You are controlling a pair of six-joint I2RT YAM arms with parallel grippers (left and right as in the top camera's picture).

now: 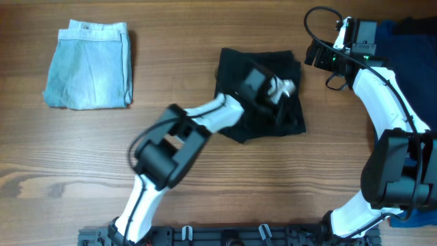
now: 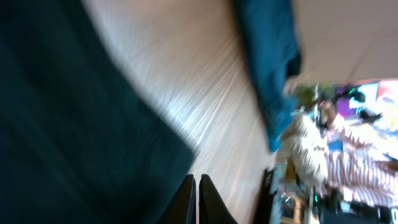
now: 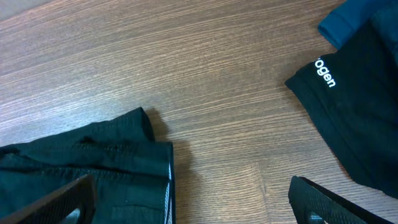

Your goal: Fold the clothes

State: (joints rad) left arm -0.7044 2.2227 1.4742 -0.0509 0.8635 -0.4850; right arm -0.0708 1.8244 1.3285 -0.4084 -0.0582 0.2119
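Note:
A black garment (image 1: 259, 102) lies crumpled in the middle of the table. My left gripper (image 1: 283, 92) is over its right part. In the blurred left wrist view the jaws (image 2: 196, 180) are shut, with nothing visible between them, at the edge of the dark cloth (image 2: 74, 124). My right gripper (image 1: 317, 56) hovers above the table just right of the garment's top corner. In the right wrist view it (image 3: 193, 205) is wide open and empty, with the garment's edge (image 3: 93, 162) at lower left.
Folded light blue denim (image 1: 89, 65) lies at the far left. A pile of dark blue and black clothes (image 1: 410, 27) sits at the right edge; a black piece with white lettering (image 3: 360, 112) and blue cloth (image 3: 351, 18) show near the right gripper.

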